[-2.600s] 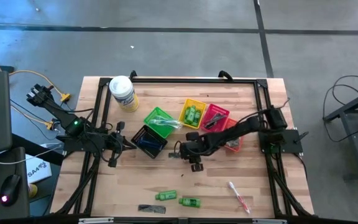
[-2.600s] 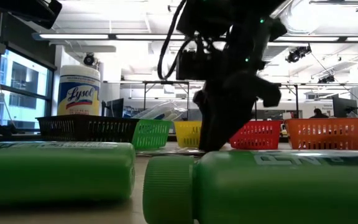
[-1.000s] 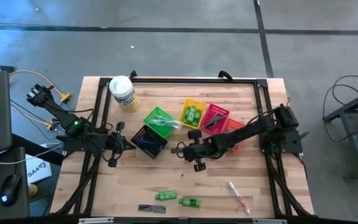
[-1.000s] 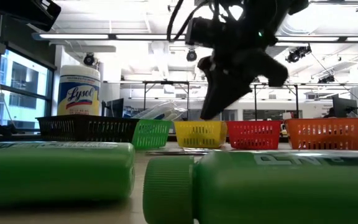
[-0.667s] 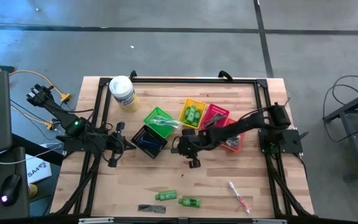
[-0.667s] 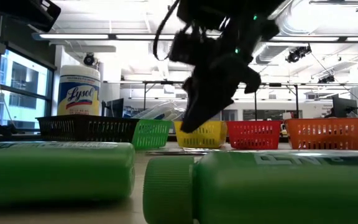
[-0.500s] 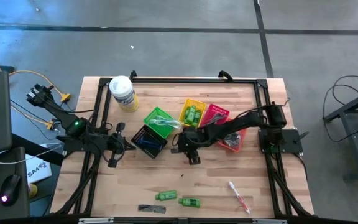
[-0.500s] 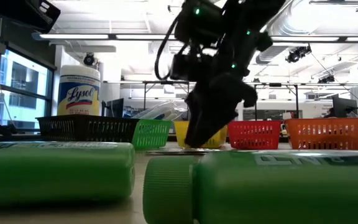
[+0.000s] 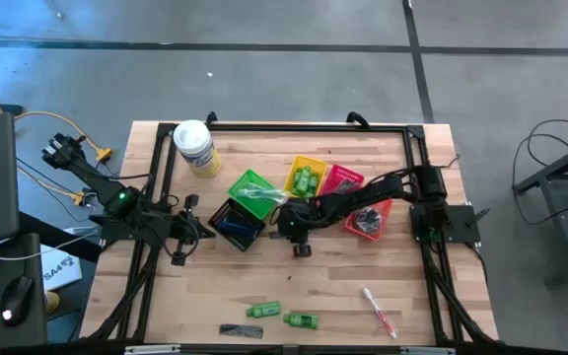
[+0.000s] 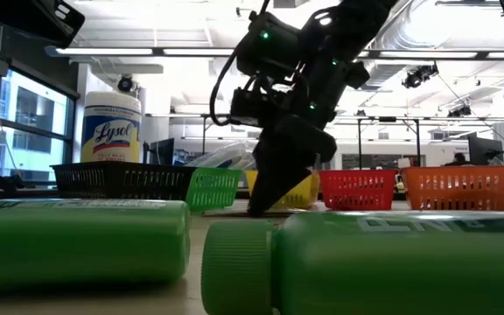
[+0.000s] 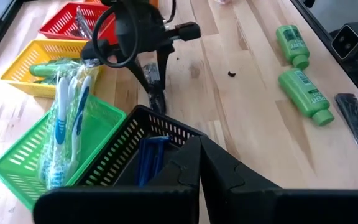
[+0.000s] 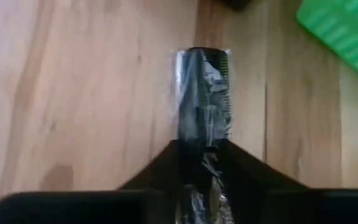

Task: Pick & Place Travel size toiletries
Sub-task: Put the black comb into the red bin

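Observation:
A black comb in a clear wrapper (image 12: 202, 93) lies flat on the wood just near-right of the black basket (image 9: 237, 224). My right gripper (image 9: 284, 230) stands down on it, and its fingers close in on the comb from both sides. On the near part of the table lie two green bottles (image 9: 262, 310) (image 9: 302, 319), a second black comb (image 9: 240, 330) and a wrapped toothbrush (image 9: 378, 311). My left gripper (image 11: 199, 163) is shut with nothing in it and waits left of the black basket. My right gripper has the wrapped comb between its two fingers, one on each long side (image 12: 180, 146), near one end. The fingers (image 12: 241, 168) come steeply from above, slanting down from the table's right. The comb lies flat on the table, its other end reaching out past the fingertips.
A row of small baskets stands mid-table: green with toothbrushes (image 9: 254, 192), yellow with green bottles (image 9: 307, 179), red (image 9: 341, 183) and orange (image 9: 368, 219). A white-lidded tub (image 9: 195, 148) stands at the far left. A black frame rail (image 9: 304, 126) runs round the table.
My right gripper has come down from above the table and gone toward the left and far side, to the spot beside the black basket. It now stands with its fingertips at the table on the wrapped comb. The comb has not moved.

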Controlling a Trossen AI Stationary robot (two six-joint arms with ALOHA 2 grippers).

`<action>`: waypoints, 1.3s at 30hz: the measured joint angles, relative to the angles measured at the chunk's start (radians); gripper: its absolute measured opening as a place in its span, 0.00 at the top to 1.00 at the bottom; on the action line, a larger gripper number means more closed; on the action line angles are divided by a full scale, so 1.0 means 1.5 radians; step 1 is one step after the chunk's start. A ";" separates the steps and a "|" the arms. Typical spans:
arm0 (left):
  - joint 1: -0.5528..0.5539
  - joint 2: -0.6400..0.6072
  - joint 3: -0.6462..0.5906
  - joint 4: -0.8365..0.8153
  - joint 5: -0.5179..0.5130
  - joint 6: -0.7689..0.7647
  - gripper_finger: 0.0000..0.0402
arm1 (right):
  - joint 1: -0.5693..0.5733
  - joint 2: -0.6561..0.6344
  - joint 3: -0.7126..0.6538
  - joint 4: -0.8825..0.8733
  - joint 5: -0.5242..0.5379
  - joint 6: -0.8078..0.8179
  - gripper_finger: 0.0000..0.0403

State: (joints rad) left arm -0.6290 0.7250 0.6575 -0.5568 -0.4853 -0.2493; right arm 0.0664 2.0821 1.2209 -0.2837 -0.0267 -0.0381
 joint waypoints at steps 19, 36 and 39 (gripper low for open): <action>0.000 0.000 0.000 0.001 0.000 0.000 1.00 | 0.068 -0.080 -0.009 -0.035 0.089 -0.028 1.00; 0.000 0.000 0.000 0.000 -0.001 -0.007 1.00 | 0.056 -0.110 -0.005 -0.086 0.039 0.045 0.91; 0.000 0.000 0.000 0.000 -0.001 -0.007 1.00 | 0.043 -0.105 -0.010 -0.099 0.049 0.063 0.79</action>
State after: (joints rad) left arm -0.6292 0.7250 0.6579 -0.5568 -0.4862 -0.2596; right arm 0.1313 1.9243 1.2054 -0.4327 0.0475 0.0558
